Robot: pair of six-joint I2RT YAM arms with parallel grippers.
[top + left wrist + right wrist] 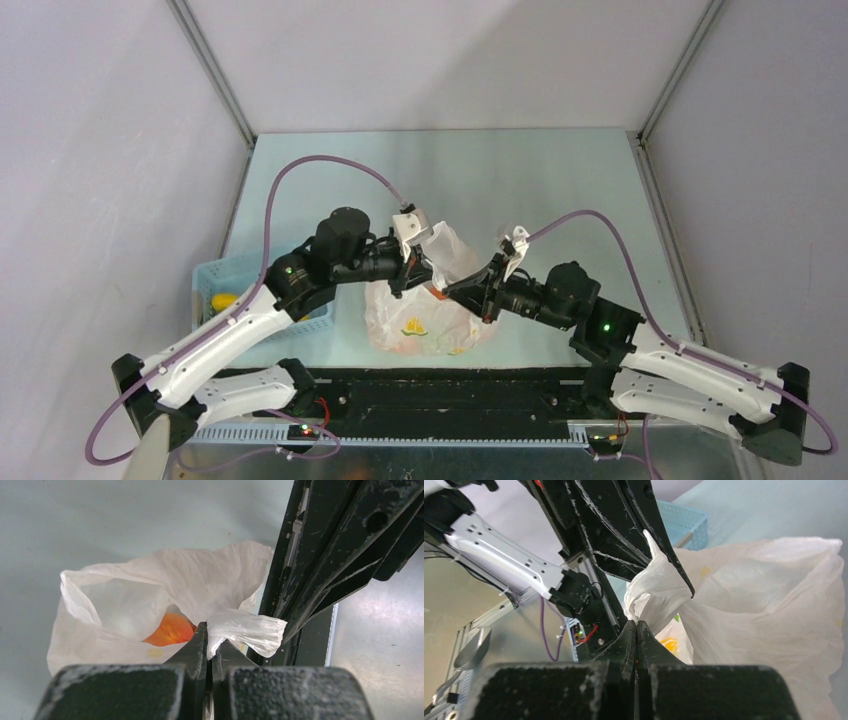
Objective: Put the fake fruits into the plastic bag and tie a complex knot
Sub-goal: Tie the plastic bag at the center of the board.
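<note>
The white plastic bag (430,312) stands near the table's front middle, its mouth gathered upward. An orange fake fruit (170,630) shows through the bag's opening, and printed fruit marks (670,644) show on its side. My left gripper (209,635) is shut on a twisted strip of the bag's handle (247,630). My right gripper (637,625) is shut at the base of the same bunched white plastic (651,587). The two grippers (415,272) (458,290) meet tip to tip over the bag's top. No knot is in view.
A light blue slatted basket (240,272) sits left of the bag, partly under my left arm, with a yellow fruit (222,300) inside. A black rail (450,390) runs along the near edge. Grey walls enclose the pale green tabletop (500,180).
</note>
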